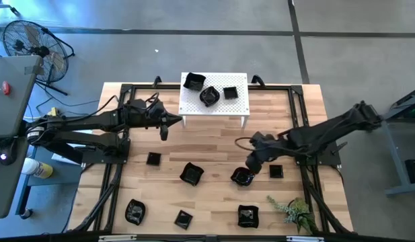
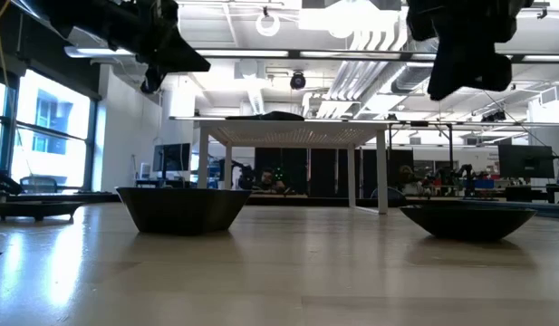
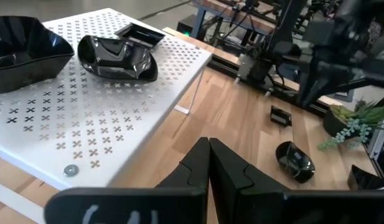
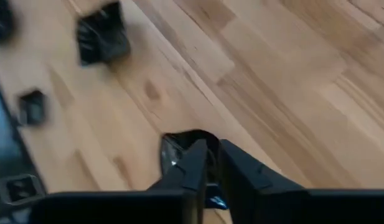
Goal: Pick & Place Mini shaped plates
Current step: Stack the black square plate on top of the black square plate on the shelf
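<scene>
Directly under your right gripper (image 1: pixel 249 168) lies a black bowl (image 1: pixel 242 177); the fingers stand slightly apart, gripping nothing yet; lower over its rim, then close; left gripper (image 1: pixel 164 131) waits clenched.

One camera looks straight down on the tabletop (image 1: pixel 214 154), one level across it, both seeing the white stand (image 1: pixel 214 101), while wrist cameras look close past each gripper.
</scene>
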You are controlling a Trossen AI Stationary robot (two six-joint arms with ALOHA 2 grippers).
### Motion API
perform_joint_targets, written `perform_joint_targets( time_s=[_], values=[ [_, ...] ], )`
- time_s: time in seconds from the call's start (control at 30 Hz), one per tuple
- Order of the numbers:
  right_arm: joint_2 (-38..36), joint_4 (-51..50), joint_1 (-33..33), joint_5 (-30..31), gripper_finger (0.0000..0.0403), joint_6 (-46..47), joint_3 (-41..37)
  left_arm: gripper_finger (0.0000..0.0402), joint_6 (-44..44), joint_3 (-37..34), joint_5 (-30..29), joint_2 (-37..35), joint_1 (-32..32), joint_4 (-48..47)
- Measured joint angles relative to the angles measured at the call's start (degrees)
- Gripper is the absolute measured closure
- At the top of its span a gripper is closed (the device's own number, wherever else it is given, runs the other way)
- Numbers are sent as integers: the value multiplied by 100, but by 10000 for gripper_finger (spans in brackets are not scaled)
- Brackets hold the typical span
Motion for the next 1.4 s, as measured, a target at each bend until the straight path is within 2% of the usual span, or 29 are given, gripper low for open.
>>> perform_joint_targets(
  time_s=[0.13,0.3,0.43,0.6,0.9,1.2,1.3,1.4],
  values=[
    [328,-189,-249,-369,310,-615,209,401,1,0,-35,10,0,49],
    [699,107,-754,-1320,271,-1770,124,401,-168,-2,-165,154,0,34],
    [1123,350,-1038,-1966,269,-2669,-132,401,-303,-2,-232,168,0,38],
    [1759,652,-1142,-2304,269,-3381,-180,401,-415,-2,-160,168,-2,36],
    [2490,1110,-1163,-2589,270,-3545,-179,401,-459,-2,-120,170,-2,-36],
    [2304,1050,-1163,-2626,270,-3329,-176,401,-471,-2,-87,170,-2,-36],
    [1881,555,-1164,-2567,269,-3342,-169,401,-470,-2,13,170,-2,-38],
    [1292,-363,-1190,-2378,269,-3377,-169,401,-464,-2,24,173,-2,-38]
  ],
)
